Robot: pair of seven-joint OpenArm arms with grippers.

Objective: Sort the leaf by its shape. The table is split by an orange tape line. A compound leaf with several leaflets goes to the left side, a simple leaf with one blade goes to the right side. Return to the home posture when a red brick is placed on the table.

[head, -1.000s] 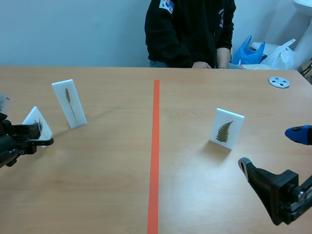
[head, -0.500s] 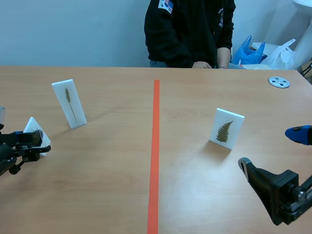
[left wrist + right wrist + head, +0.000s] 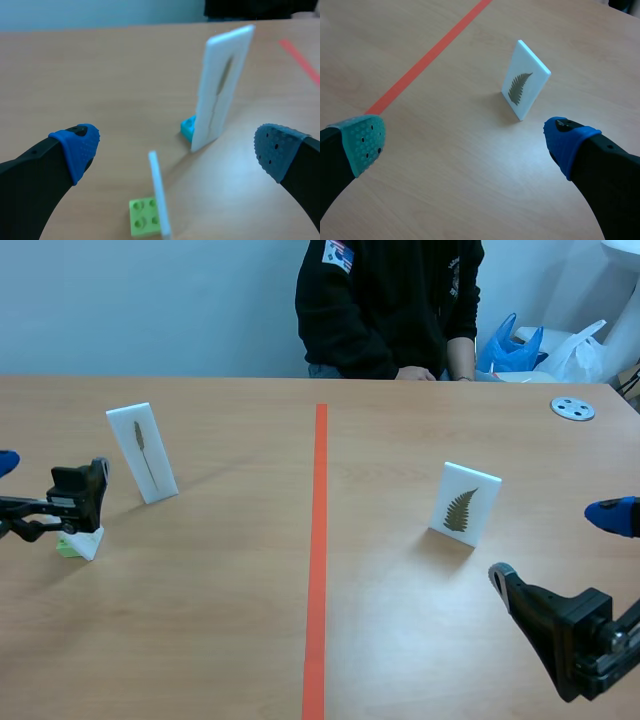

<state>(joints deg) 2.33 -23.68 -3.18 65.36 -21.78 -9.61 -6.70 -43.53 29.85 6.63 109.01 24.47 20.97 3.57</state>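
Observation:
A small white leaf card (image 3: 159, 195) on a green brick (image 3: 142, 218) stands free on the table, left of the orange tape line (image 3: 319, 540). It is seen edge-on between the fingers of my open left gripper (image 3: 175, 150), touching neither. In the scene view the left gripper (image 3: 48, 485) hides most of that card (image 3: 84, 543). Just beyond stands a tall card with a slim single leaf (image 3: 143, 452) on a cyan brick (image 3: 188, 127). A fern card (image 3: 465, 503) stands right of the line, ahead of my open, empty right gripper (image 3: 552, 545); the right wrist view shows this card (image 3: 524, 85).
A person in a black top (image 3: 390, 305) sits across the table, hands at the far edge. A grey disc (image 3: 572, 408) lies at the far right. Blue and white bags (image 3: 540, 345) sit behind the table's right corner.
My left gripper has opened and let go of the small card on the green brick, which now stands on the table. The gripper has risen a little. The right arm has not moved.

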